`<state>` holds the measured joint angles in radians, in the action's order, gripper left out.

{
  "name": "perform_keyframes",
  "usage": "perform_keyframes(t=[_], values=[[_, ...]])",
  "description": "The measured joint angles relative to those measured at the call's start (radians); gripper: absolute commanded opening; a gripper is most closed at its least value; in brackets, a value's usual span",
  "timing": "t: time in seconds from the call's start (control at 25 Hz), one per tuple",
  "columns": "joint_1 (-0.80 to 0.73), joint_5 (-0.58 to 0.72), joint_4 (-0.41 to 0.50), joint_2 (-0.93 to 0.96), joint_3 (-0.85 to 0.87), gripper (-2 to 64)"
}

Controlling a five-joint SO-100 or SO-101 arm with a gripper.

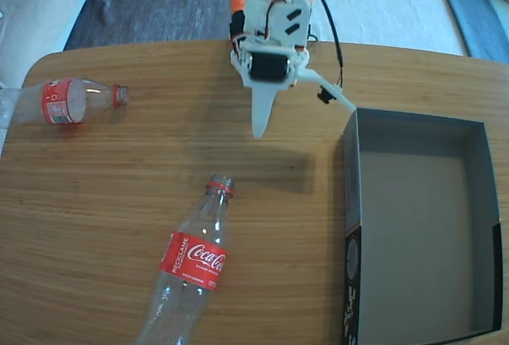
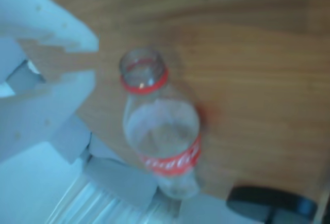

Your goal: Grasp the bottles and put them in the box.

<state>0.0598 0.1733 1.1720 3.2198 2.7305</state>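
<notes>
With the box (image 1: 421, 226) empty at right in the fixed view, the gripper (image 1: 298, 105), fingers apart, hovers above the near bottle (image 1: 191, 265); neck points toward it, probably the target.

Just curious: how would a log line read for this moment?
pincer: open, empty, raised | bottles: lying on table | box: empty
</notes>
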Motion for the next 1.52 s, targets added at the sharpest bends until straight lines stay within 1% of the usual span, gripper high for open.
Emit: perform_keyframes(t=[0.12, 0.48, 0.72, 0.92, 1.12, 1.24, 1.32, 1.52], values=[[0.002, 0.000, 0.000, -0.095, -0.080, -0.3], [0.003, 0.000, 0.003, -0.580, -0.433, 0.4], [0.003, 0.009, 0.003, -0.813, -0.663, 0.4], [0.003, 0.166, 0.003, -0.942, -0.781, 0.0], [0.003, 0.344, 0.014, -1.020, -0.885, 0.0], [0.003, 0.454, 0.063, -1.063, -0.942, 0.0], [0.003, 0.494, 0.110, -1.088, -0.982, 0.0], [-0.014, 0.518, 0.224, -1.163, -1.085, 0.0]])
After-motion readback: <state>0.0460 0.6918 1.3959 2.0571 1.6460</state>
